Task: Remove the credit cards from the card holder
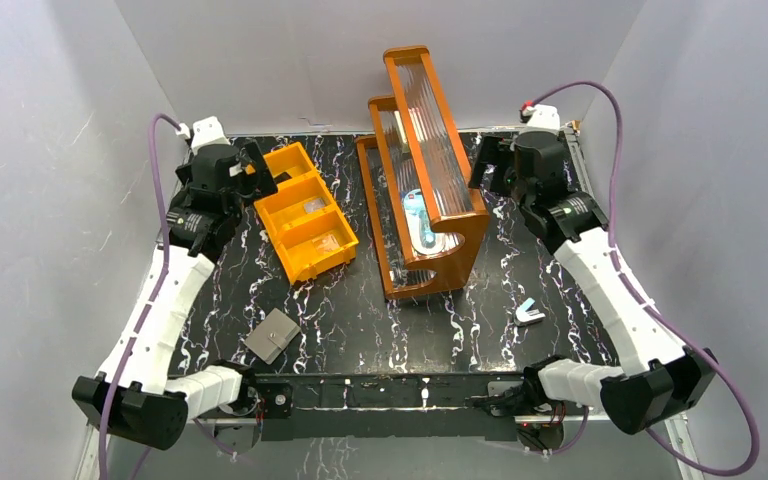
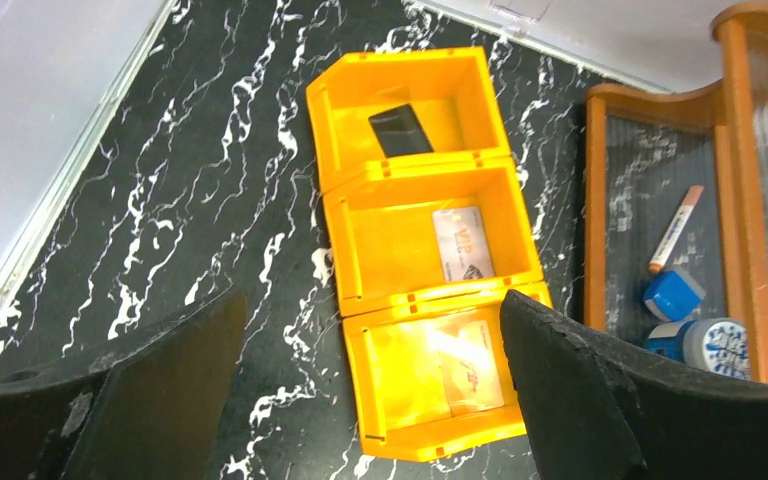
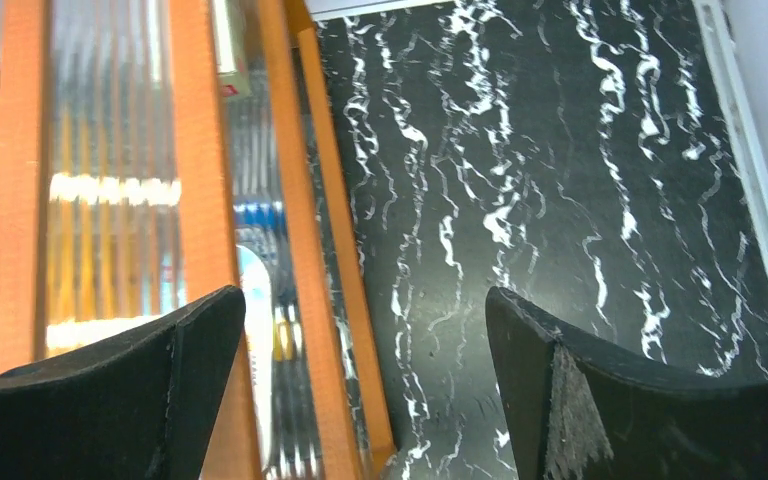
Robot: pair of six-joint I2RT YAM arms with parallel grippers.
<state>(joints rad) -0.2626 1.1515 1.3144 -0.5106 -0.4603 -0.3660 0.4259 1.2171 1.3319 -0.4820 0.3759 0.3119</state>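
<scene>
Card holder (image 1: 271, 335) lies flat on marble table (image 1: 410, 340) by left arm's base. Credit cards (image 2: 463, 243) sit in orange bin (image 2: 334, 240). Left gripper (image 2: 370, 300) and right gripper (image 3: 362, 300) spread wide, empty. Wooden rack (image 1: 472, 222) stands between them.

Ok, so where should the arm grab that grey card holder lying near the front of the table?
Probably from straight above with the left gripper, jaws spanning two opposite edges of the card holder. It lies flat and skewed on the table, so only its thin edges offer a pinch, and the wrist should turn to match.
</scene>
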